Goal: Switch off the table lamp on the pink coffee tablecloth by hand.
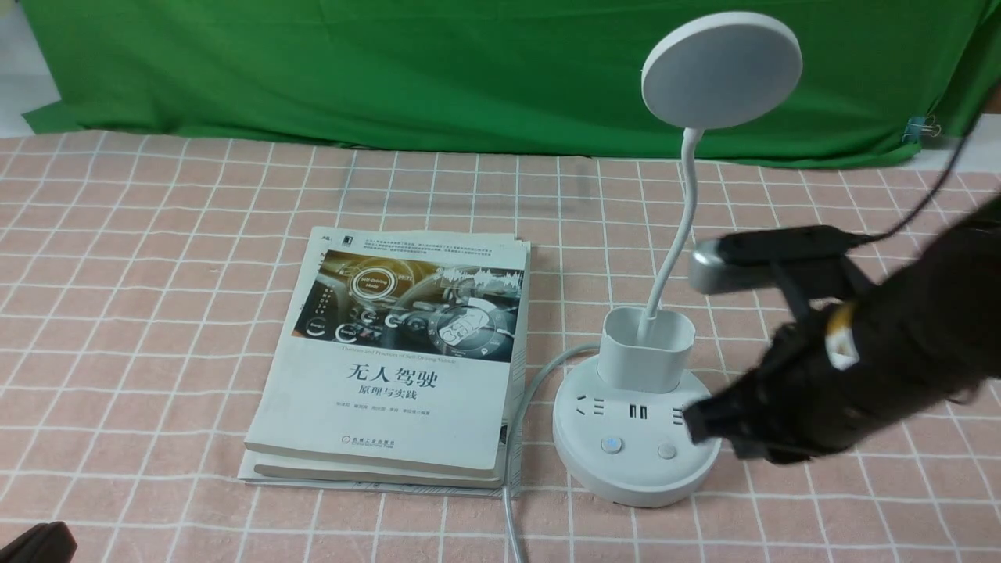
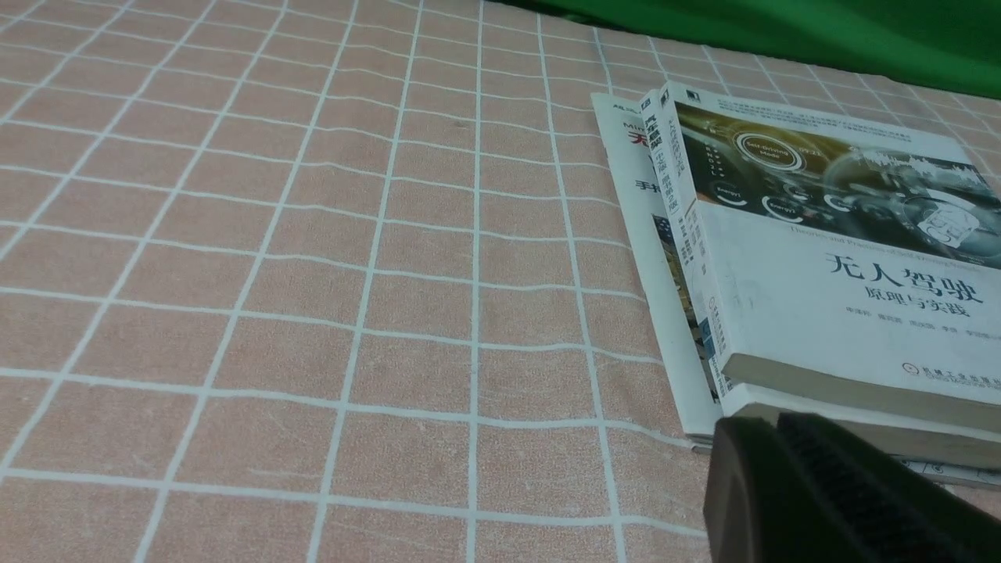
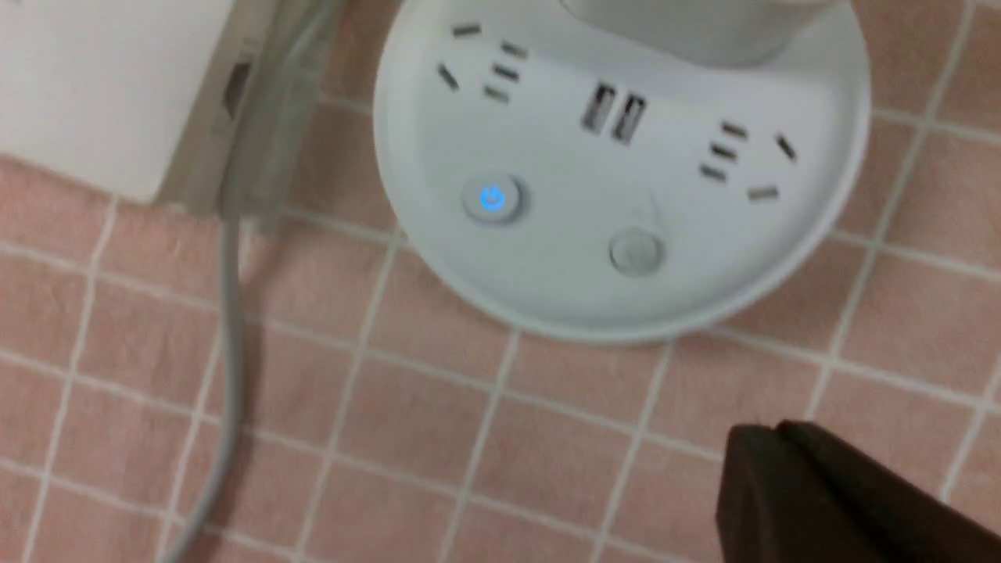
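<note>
The white table lamp (image 1: pixel 635 446) stands on the pink coffee tablecloth (image 1: pixel 156 258), right of centre. Its disc head (image 1: pixel 721 69) rises on a thin neck out of a cup holder (image 1: pixel 647 349). On the round base (image 3: pixel 626 172) one button (image 3: pixel 491 199) glows blue and a plain grey button (image 3: pixel 636 252) sits beside it. My right gripper (image 1: pixel 692 422), the hand, is shut and empty, its tip hovering over the base's right edge, close to the grey button (image 1: pixel 666 451). My left gripper (image 2: pixel 770 426) is shut and empty at the near left corner (image 1: pixel 35 543), by the books.
A stack of white books (image 1: pixel 399 360) lies just left of the lamp. The lamp's grey cable (image 1: pixel 516 438) runs between books and base toward the near edge. A green cloth (image 1: pixel 391 70) hangs along the back.
</note>
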Controlling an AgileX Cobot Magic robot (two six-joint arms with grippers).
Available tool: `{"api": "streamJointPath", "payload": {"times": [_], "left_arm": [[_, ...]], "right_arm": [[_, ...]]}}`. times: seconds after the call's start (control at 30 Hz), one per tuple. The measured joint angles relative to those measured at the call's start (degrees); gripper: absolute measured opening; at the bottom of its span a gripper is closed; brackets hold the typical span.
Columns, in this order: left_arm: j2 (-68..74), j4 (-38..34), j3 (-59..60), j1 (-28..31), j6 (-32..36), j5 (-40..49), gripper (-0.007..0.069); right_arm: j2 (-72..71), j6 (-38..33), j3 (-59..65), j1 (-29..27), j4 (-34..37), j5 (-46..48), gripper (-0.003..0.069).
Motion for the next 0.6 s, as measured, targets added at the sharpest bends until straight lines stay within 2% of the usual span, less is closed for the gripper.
{"api": "streamJointPath", "payload": {"times": [0.27,0.6], "left_arm": [[0.0,0.0,0.0,0.0,0.0,0.0,0.0006],[0.0,0.0,0.0,0.0,0.0,0.0,0.0006]], "right_arm": [[-18.5,-3.5,6.8,0.0,-0.2,6.0,0.0057],[-30.0,-3.5,6.9,0.0,-1.0,2.3,0.0064]]}}
